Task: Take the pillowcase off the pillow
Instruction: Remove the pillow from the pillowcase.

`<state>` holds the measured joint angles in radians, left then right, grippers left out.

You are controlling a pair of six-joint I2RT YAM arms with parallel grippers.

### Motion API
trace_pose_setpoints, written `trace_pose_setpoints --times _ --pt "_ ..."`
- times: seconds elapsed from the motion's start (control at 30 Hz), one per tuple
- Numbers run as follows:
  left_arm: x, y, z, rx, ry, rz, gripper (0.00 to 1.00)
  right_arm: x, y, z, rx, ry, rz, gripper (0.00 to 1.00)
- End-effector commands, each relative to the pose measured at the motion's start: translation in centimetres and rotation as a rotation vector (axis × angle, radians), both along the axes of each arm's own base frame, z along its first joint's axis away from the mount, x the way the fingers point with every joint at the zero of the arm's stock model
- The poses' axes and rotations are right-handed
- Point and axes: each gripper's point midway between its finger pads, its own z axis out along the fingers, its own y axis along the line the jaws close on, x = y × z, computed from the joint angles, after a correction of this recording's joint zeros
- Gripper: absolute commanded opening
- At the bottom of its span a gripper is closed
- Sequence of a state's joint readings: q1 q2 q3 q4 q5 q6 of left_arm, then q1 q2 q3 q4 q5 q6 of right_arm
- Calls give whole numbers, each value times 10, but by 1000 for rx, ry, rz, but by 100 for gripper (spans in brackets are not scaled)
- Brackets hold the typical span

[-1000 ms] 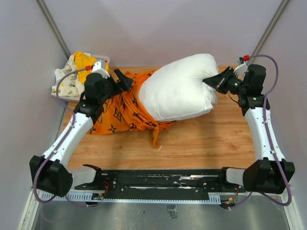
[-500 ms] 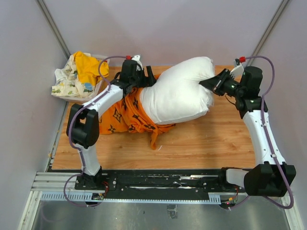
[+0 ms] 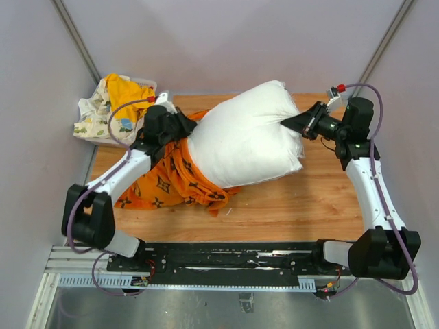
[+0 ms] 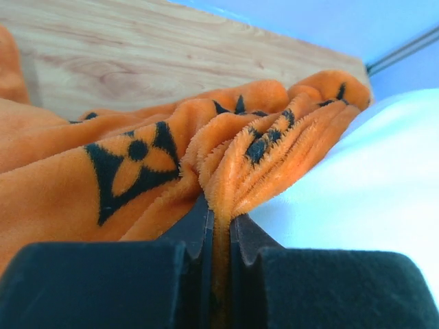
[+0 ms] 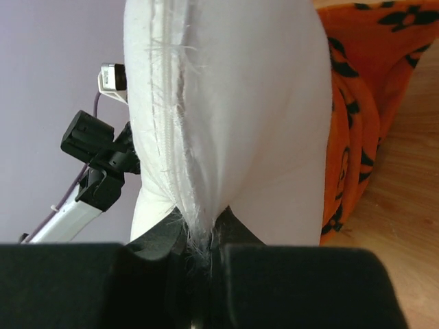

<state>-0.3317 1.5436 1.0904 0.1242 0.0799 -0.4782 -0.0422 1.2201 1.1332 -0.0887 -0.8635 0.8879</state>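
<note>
Two pincers, both busy right now. The left pincer is biting down on a bunched fold of the orange pillowcase right beside the pillow. The right pincer is pinching the pillow's seamed edge at the opposite end, so both are clamping fabric.

The pillow is being held up over the middle of the table. Most of it is already sticking out bare, and only its left end is sitting in the pillowcase, which is piling up on the left half of the table.

To do this bit well, I'm thinking the right side should be acting as the anchor while the left is dragging the cover off to the left, low and straight along the pillow — pulling upward is just going to lift the whole lot. Also worth checking that the left is gripping cover only, not pillow underneath.

Count-wise I'm seeing one pillow, one pillowcase and two arms — plus two spare cloths bunching together at the far-left corner.
</note>
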Motion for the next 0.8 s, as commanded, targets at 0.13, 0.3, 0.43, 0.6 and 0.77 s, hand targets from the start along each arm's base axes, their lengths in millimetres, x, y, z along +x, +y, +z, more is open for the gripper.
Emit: trace_pose_setpoints --times 0.13,0.3,0.43,0.6,0.77 --pt "-75 148 -45 21 118 467 0 29 -32 54 33 -187 -97 1" --pt "-97 141 -55 56 159 418 0 31 -22 55 -72 -207 -95 1" --pt "-97 111 -38 136 94 348 0 31 -11 60 -108 -219 -55 1" --pt "-93 54 19 203 -68 256 0 40 -5 85 -129 -281 -29 1" --pt "-106 -10 33 230 -111 123 0 63 16 105 -171 -324 50 1"
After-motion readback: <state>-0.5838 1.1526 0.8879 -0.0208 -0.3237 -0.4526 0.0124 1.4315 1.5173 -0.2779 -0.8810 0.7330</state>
